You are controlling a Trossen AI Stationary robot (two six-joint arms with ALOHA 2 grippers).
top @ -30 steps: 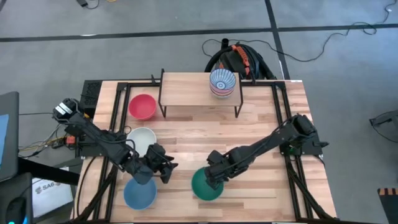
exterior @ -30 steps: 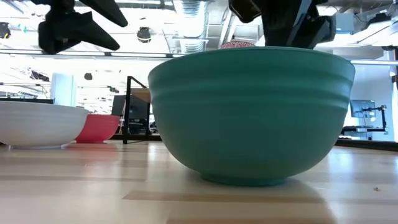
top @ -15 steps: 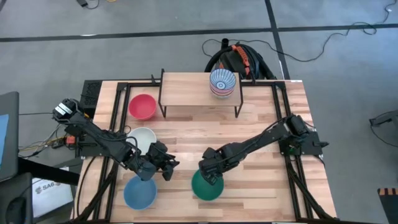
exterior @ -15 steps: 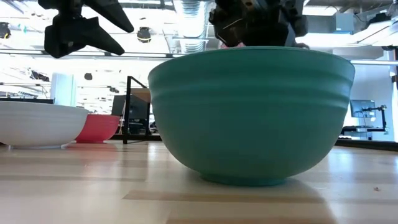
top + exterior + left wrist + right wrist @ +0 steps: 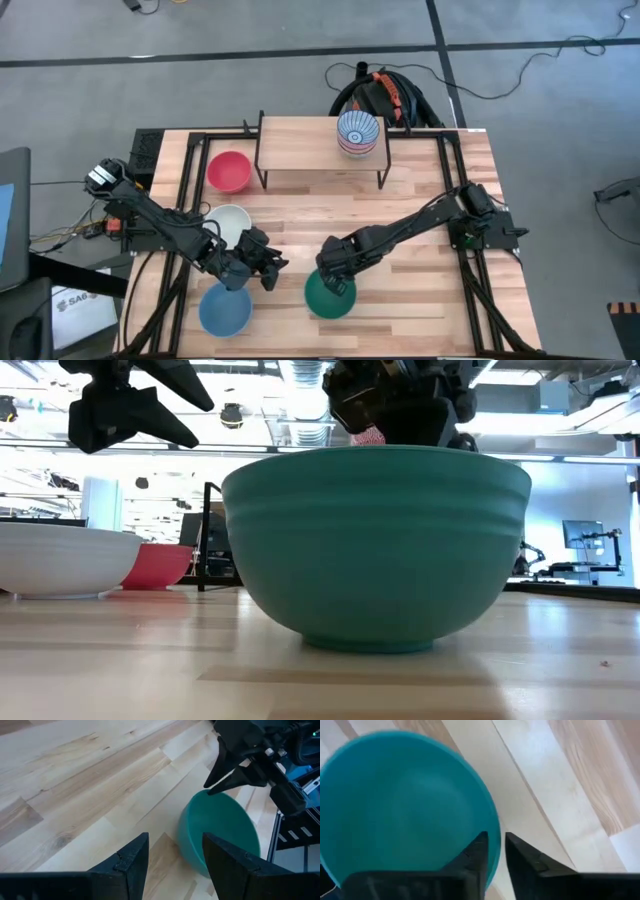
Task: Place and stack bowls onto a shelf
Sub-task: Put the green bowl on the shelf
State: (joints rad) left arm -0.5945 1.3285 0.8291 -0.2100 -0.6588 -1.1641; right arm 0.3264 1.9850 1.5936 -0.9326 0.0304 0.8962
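A green bowl [image 5: 328,300] stands on its base on the tabletop near the front edge, large in the low view [image 5: 375,545]. My right gripper [image 5: 336,277] is above its far rim, pointing steeply down and part open around it [image 5: 495,862]. My left gripper [image 5: 268,270] hovers open left of the green bowl, its fingers [image 5: 175,865] pointing toward it with nothing between them. A light blue bowl [image 5: 224,311], a white bowl [image 5: 232,222] and a red bowl [image 5: 228,170] sit on the table's left. A blue-white striped bowl [image 5: 357,133] rests on the shelf [image 5: 305,145]. My right gripper has the green bowl's rim [image 5: 496,837] on its far side between its two fingers, one finger [image 5: 474,857] inside the bowl and one outside. The fingers come from above, pointing down. The bowl stays upright with its base [image 5: 370,645] on the table.
The shelf stands at the table's far edge on thin black legs [image 5: 262,180]. Bare wooden tabletop [image 5: 420,310] lies right of the green bowl and in front of the shelf. Black frame rails [image 5: 470,290] run along both table sides.
My right gripper has moved toward the table's left edge and sunk onto the green bowl's far rim. The bowl has slid a little toward the left along the table, still upright on its base.
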